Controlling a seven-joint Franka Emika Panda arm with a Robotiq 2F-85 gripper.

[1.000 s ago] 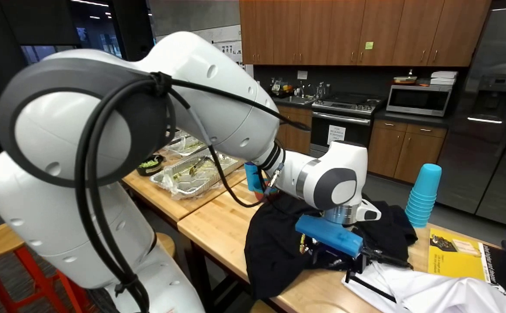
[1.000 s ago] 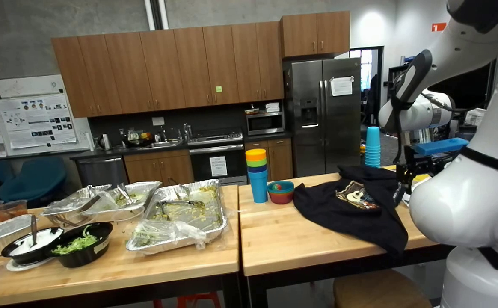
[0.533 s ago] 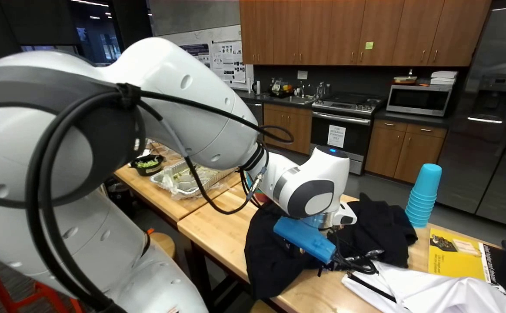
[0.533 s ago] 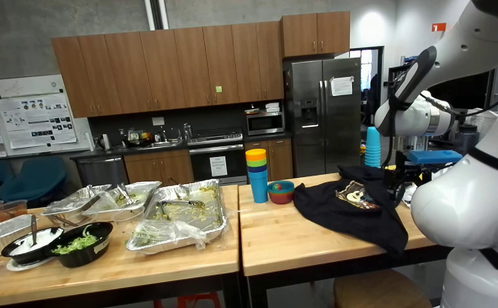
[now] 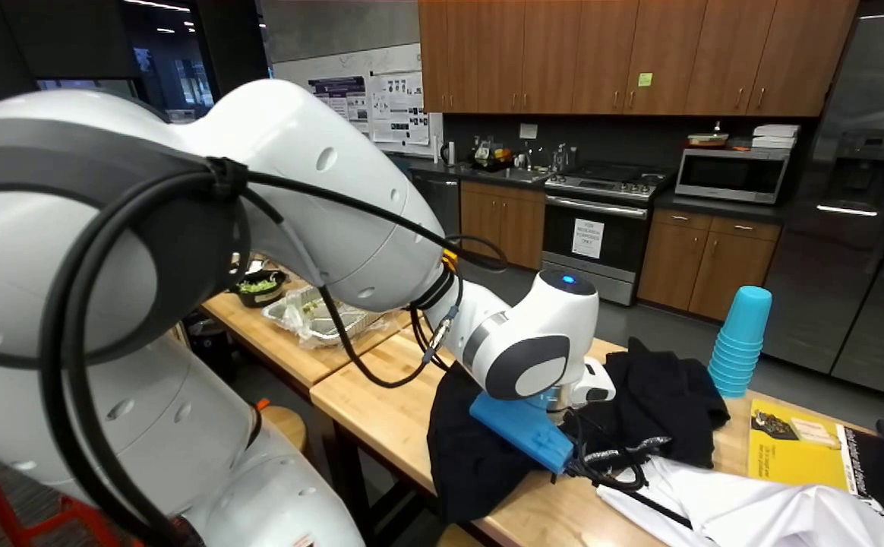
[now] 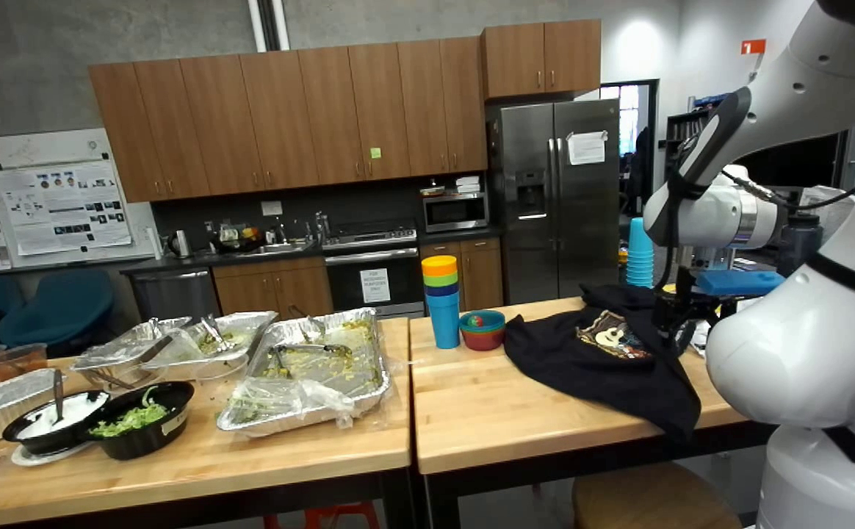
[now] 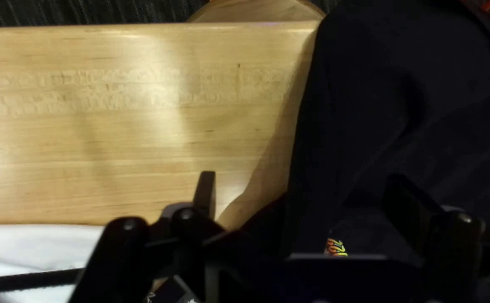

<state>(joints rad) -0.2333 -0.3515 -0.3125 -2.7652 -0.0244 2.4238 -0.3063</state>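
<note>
Fingers (image 7: 205, 193) wide apart, nothing pinched between them; contact with the black shirt (image 7: 379, 105) you can't confirm from these views. Shirt's on the wooden table (image 7: 123, 126); one finger looks to be over wood beside the shirt, its mate over the shirt. Come down too low and you could jam that first tip on wood. Close too high, loose fabric could slip out. Drift sideways, white cloth (image 7: 30, 248) beside the shirt might snag.
</note>
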